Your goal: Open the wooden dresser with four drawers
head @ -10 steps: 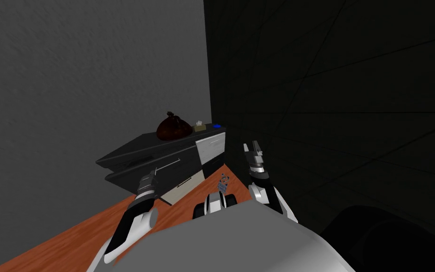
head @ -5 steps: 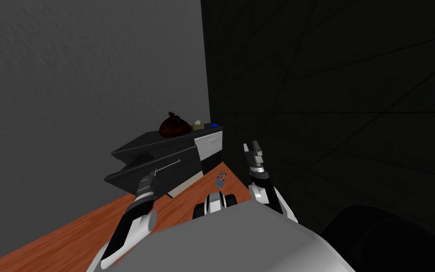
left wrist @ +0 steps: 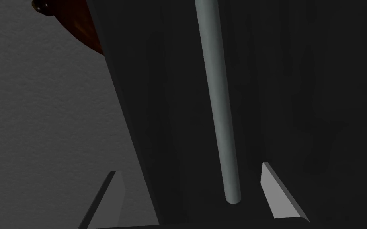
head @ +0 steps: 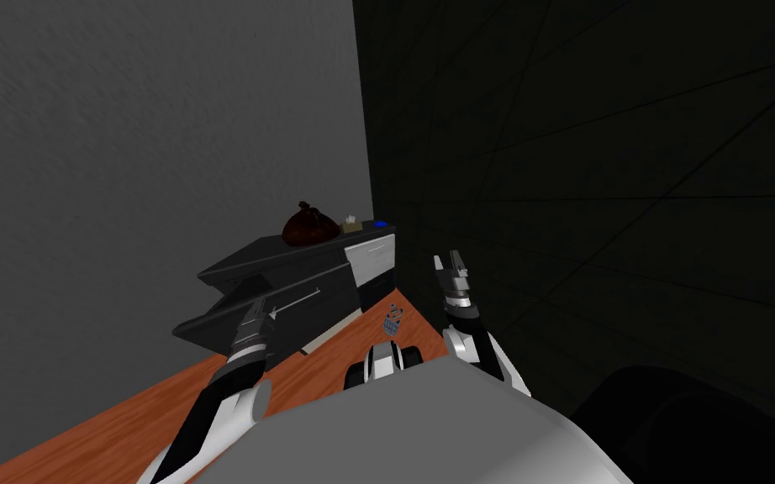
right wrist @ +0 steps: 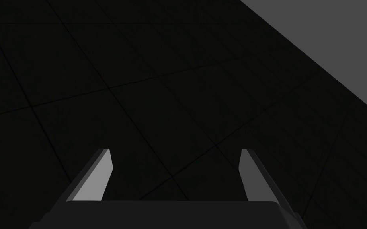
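Observation:
The dark dresser [head: 310, 262] stands against the grey wall, with one dark drawer [head: 218, 318] pulled out toward me. My left gripper [head: 260, 311] is at that drawer's front, by the near end of its grey bar handle [head: 295, 300]. In the left wrist view the bar handle [left wrist: 218, 103] runs between my open fingers [left wrist: 108, 196] without touching either, and the left gripper [left wrist: 190, 181] holds nothing. My right gripper [head: 451, 267] is raised beside the dark tiled wall; its fingers [right wrist: 99, 179] stand open and empty.
A brown bag [head: 308, 227], a small box [head: 350, 224] and a blue thing [head: 380, 224] sit on the dresser top. One drawer front [head: 374, 259] is white. A small blue-and-white object [head: 392, 321] lies on the orange-brown floor [head: 117, 424]. A dark wall [head: 596, 185] closes the right.
The drawer with the bar handle has slid further out toward me. My left gripper, shut on the handle before, now stands open around it. The right arm has not moved.

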{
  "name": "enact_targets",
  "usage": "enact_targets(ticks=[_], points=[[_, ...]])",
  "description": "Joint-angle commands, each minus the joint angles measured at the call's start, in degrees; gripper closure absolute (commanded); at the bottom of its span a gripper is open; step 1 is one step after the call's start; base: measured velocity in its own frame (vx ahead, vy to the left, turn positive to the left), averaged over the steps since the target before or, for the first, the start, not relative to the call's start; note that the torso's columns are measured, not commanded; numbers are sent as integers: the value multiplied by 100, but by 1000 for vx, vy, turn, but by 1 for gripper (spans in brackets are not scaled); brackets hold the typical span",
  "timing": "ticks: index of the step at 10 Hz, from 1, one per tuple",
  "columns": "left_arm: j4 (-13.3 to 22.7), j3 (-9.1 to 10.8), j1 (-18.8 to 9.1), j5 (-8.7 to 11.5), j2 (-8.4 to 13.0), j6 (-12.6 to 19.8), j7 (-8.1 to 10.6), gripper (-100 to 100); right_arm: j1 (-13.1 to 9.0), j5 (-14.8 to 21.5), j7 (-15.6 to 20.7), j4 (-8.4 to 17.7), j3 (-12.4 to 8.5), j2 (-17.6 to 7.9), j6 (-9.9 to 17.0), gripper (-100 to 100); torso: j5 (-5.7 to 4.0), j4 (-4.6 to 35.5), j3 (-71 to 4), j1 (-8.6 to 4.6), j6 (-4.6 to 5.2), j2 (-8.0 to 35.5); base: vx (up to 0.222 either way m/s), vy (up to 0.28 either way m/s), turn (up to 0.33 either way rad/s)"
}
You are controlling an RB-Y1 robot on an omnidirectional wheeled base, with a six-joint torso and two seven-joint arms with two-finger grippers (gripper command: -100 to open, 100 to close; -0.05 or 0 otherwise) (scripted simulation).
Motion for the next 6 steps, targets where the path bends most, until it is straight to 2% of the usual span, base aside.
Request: enact_targets(ticks=[1, 4, 5, 6], points=[[-377, 55, 130, 70, 16, 282, 27, -100, 0, 0, 0, 0, 0, 0, 0, 0, -2, 4, 6, -3, 0, 10, 19, -1, -12], [-808, 112, 288, 146, 27, 586, 56, -100, -1, 0, 0, 0, 0, 0, 0, 0, -2, 2, 5, -6, 0, 8, 16, -1, -15], [-705, 91, 268, 126, 13, 516, 46, -100, 0, 0, 0, 0, 0, 0, 0, 0, -11, 10, 4, -11, -1, 11, 8, 1, -1], [-721, 93, 275, 129, 12, 545, 47, 0, -1, 0, 0, 0, 0, 0, 0, 0, -9, 8, 8, -14, 0, 14, 0, 0, 0]])
